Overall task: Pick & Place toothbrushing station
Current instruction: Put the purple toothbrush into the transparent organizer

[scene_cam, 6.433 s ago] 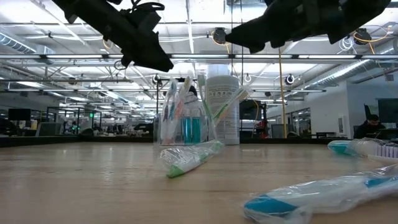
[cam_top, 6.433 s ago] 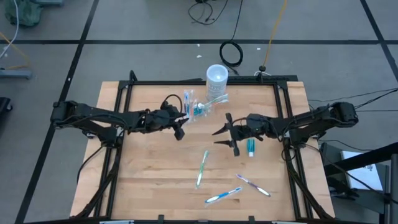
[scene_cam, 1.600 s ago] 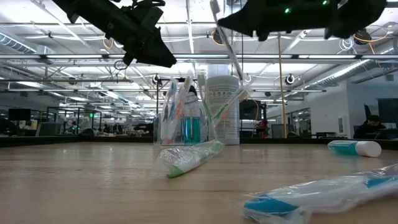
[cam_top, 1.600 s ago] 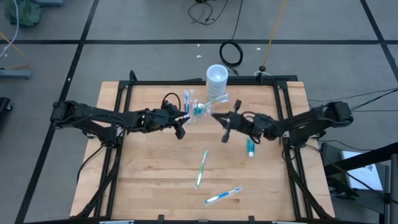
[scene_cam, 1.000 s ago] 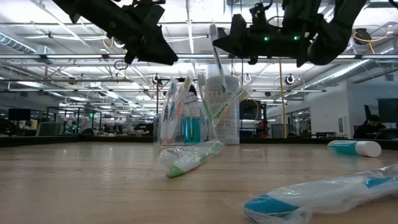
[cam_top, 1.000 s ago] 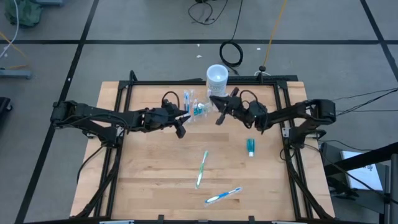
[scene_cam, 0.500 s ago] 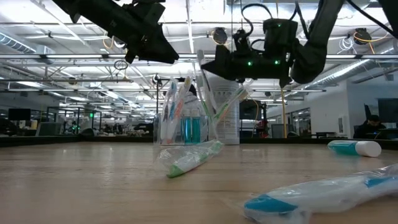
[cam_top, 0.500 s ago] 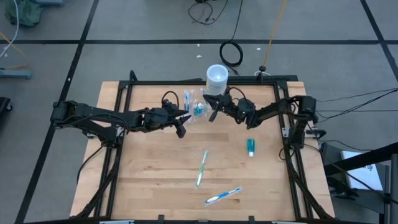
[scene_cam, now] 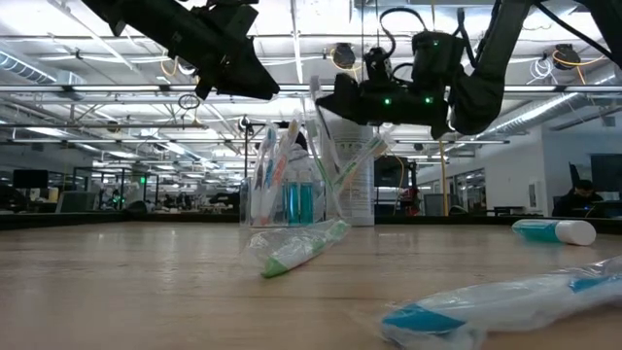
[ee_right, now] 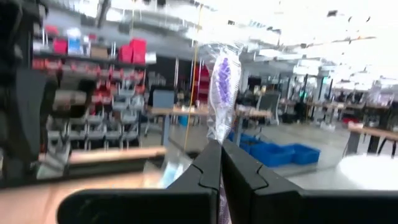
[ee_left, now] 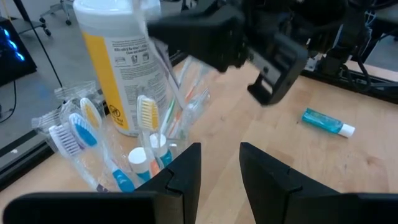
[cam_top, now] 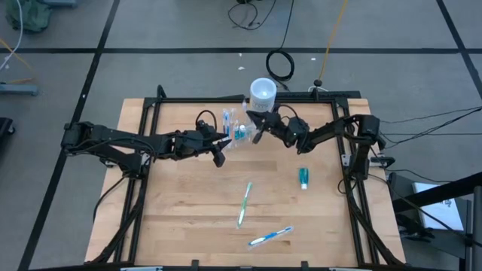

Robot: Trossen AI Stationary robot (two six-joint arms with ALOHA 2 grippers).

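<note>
The toothbrushing station (cam_top: 237, 129) (scene_cam: 287, 185) (ee_left: 146, 146) is a small clear holder at the table's far middle, with several wrapped toothbrushes standing in it. My right gripper (cam_top: 254, 126) (scene_cam: 328, 102) (ee_right: 221, 155) hangs just right of and above it, shut on a wrapped toothbrush (scene_cam: 326, 146) with a purple bristle head (ee_right: 222, 81). That toothbrush's lower part reaches down into the station. My left gripper (cam_top: 221, 149) (scene_cam: 255, 87) (ee_left: 217, 168) hovers open above the station's left side and touches nothing. My right gripper pinches the wrapped toothbrush between its two fingers, on the upper handle just below the head (ee_right: 217, 134). The fingers come about level from the table's right and lie across the brush. The brush stands steeply tilted, head up, its lower end (scene_cam: 337, 190) inside the station.
A round white container (cam_top: 262, 92) (scene_cam: 348, 165) (ee_left: 115, 56) stands right behind the station. A toothpaste tube (cam_top: 303, 178) (scene_cam: 554, 231) lies right of centre. Two wrapped toothbrushes (cam_top: 244, 203) (cam_top: 271, 235) lie on the near half of the table.
My right gripper, open before, has picked up the purple toothbrush and carried it to the station. The brush lay on the table's near right before, and now its lower end stands among the brushes in the station.
</note>
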